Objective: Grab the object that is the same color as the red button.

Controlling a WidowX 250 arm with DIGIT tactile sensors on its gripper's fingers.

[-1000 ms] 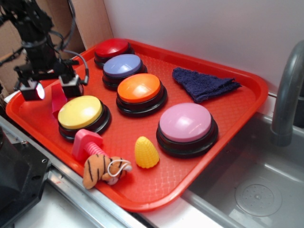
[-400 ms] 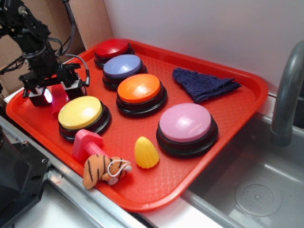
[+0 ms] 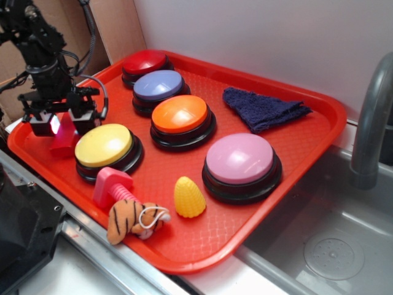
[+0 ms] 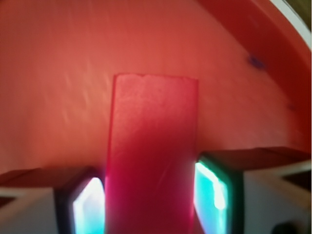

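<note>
On the red tray (image 3: 295,184), the gripper (image 3: 58,125) hangs at about nine o'clock, its jaws pressed against the small red block (image 3: 63,140), just beside the yellow button (image 3: 103,145), with the red button (image 3: 145,62) toward twelve.

The small matte red block (image 4: 151,156) lies flat between the end effector (image 3: 60,124) pads, well apart from the glossy dark-red button (image 3: 145,62) at the tray's far corner.
</note>
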